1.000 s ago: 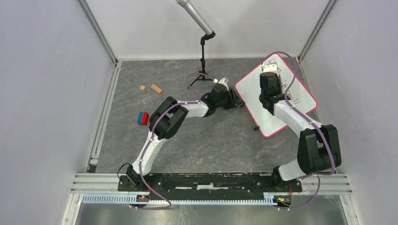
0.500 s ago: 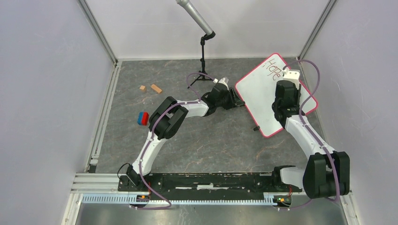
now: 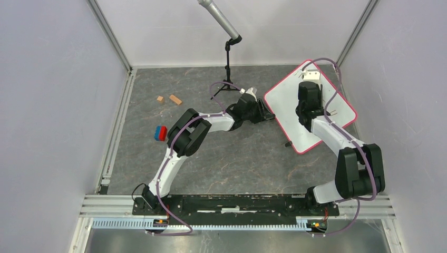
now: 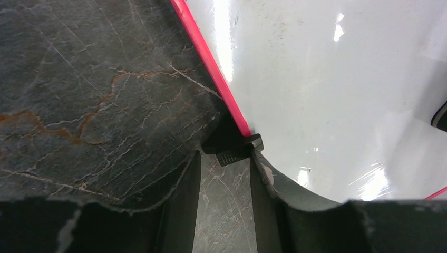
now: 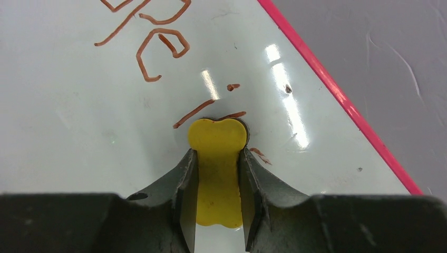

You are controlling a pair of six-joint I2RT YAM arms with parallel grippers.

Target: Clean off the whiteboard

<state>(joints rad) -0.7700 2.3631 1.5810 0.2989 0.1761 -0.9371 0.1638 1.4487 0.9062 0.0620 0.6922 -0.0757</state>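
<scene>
The whiteboard [image 3: 284,103] lies tilted at the back right of the floor, white with a pink-red rim. My right gripper [image 3: 308,89] is over its upper part, shut on a yellow bone-shaped eraser [image 5: 217,168] whose head presses on the board. Brown-red writing [image 5: 158,47] and a few short strokes [image 5: 195,112] lie just beyond the eraser. My left gripper [image 3: 263,114] is at the board's left corner. In the left wrist view its fingertips [image 4: 196,163] close round the board's black foot [image 4: 234,153] under the rim.
A microphone stand [image 3: 228,58] stands at the back, near the left arm. Two small wooden blocks [image 3: 175,99] and a red-and-blue block [image 3: 160,132] lie to the left. A small black piece [image 3: 288,143] lies by the board's near edge. Walls enclose the floor.
My right gripper swept with the eraser from the board's upper middle to its right edge and back. The word seen half a second ago is now under the arm. The left arm has not moved.
</scene>
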